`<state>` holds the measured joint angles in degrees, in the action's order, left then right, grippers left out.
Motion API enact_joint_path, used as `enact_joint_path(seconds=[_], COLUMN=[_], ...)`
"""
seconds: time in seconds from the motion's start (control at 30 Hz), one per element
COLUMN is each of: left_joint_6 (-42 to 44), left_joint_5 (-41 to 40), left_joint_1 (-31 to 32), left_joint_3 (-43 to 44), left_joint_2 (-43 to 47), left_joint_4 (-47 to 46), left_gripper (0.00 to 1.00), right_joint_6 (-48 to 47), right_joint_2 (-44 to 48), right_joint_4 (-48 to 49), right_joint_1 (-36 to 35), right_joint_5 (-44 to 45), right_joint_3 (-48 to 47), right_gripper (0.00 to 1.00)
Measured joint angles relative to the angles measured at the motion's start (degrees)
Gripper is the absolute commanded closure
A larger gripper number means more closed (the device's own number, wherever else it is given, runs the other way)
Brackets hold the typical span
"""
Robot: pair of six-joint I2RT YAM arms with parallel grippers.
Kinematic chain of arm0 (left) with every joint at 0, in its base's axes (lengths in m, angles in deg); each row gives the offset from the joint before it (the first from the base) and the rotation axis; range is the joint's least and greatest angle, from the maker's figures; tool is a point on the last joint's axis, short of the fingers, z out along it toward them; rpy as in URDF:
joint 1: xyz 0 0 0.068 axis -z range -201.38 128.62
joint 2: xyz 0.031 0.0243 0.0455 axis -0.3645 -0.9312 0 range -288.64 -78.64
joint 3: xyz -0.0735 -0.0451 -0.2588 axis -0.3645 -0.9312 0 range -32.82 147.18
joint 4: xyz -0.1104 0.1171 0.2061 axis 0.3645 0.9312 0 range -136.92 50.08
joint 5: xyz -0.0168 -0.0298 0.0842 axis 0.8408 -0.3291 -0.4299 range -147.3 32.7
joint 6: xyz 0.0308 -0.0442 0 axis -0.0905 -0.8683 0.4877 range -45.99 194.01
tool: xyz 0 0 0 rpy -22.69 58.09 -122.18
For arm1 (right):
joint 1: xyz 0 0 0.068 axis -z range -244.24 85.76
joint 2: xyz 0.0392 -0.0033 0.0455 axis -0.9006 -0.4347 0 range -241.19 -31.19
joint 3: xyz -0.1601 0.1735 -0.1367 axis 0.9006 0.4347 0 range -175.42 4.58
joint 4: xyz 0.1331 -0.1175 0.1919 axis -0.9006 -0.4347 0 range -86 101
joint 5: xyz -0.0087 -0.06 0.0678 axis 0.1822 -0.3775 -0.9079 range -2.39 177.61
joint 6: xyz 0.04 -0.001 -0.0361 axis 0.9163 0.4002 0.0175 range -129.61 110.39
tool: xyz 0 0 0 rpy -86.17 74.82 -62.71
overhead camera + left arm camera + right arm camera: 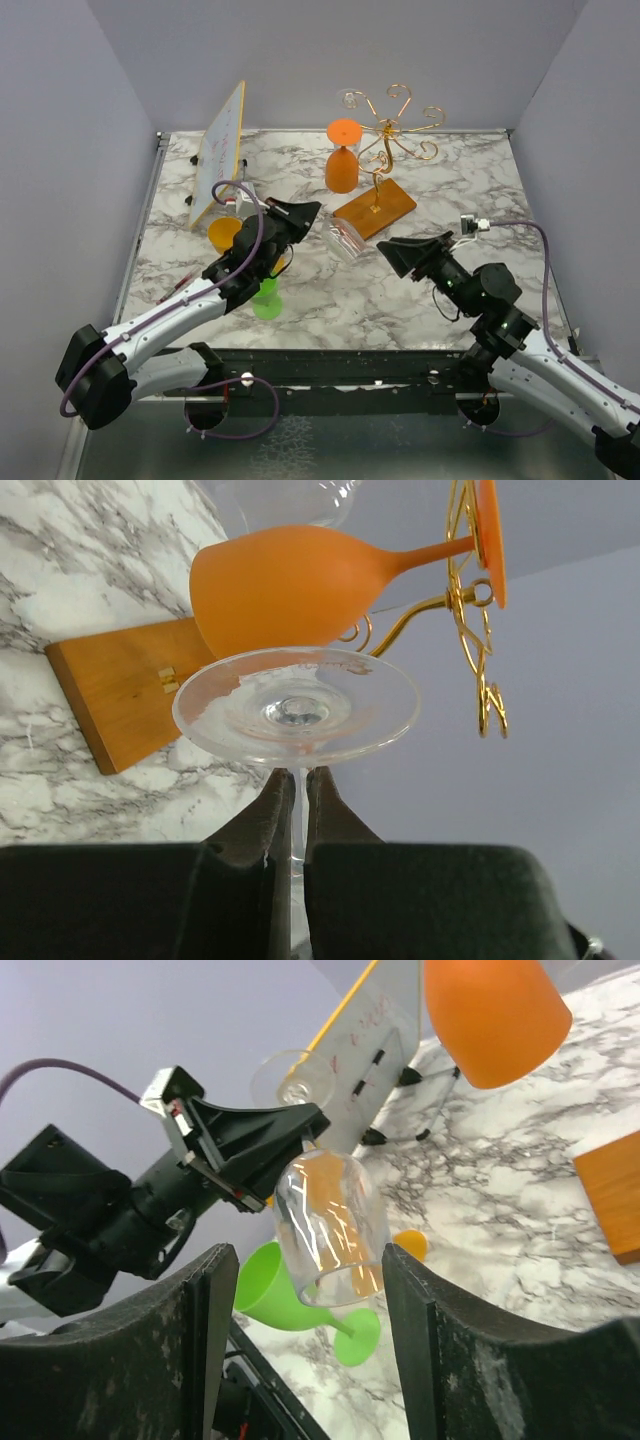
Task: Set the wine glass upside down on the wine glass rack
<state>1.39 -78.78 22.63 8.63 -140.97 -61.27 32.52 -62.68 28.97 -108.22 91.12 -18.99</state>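
Plainly the wine glass [345, 240] hangs tilted above the counter [470, 190], its stem clamped in the left jaws just under the foot; the right jaws stand apart near its bowl. To hang it well, I judge the left arm should pass it to the right gripper, and the right arm should then turn the bowl downward and slide the stem into a free curl of the wine glass rack [385, 135], clear of the orange glass [342, 165] there. The clear bowl holds nothing
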Motion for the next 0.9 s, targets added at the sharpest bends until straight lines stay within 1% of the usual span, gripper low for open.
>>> enact_joint_path(seconds=[0.17, 0.27, 0.37, 0.43, 0.57, 0.73, 0.9], left_joint_6=[10.29, 18.16, 25.31, 28.98, 35.26, 39.21, 40.54], left_joint_5=[2.82, 7.82, 13.68, 17.77, 26.03, 34.80, 41.05], left_joint_1=[0.00, 0.00, 0.00, 0.00, 0.00, 0.00, 0.00], left_joint_3=[-1.95, -2.51, -2.82, -2.97, -2.99, -2.99, -2.99], left_joint_2=[2.84, 4.26, 5.51, 6.23, 7.17, 7.30, 7.06], left_joint_4=[-2.05, -3.82, -5.62, -6.64, -9.25, -11.78, -13.86], left_gripper=[1.00, 1.00, 1.00, 1.00, 1.00, 1.00, 1.00], right_joint_6=[-3.21, -6.29, -9.46, -10.82, -11.37, -9.57, -7.65], right_joint_2=[-2.10, -5.70, -10.25, -13.25, -17.44, -20.26, -21.18], right_joint_4=[-8.85, -11.61, -12.44, -12.17, -10.88, -6.14, -1.36], right_joint_1=[0.02, 0.02, 0.02, 0.00, 0.02, 0.00, 0.00], right_joint_5=[-0.07, -2.43, -7.26, -10.91, -17.18, -20.39, -21.40], right_joint_3=[-6.47, -11.13, -15.32, -16.90, -17.07, -16.39, -15.02], right_gripper=[0.31, 0.31, 0.31, 0.32, 0.34, 0.36, 0.49])
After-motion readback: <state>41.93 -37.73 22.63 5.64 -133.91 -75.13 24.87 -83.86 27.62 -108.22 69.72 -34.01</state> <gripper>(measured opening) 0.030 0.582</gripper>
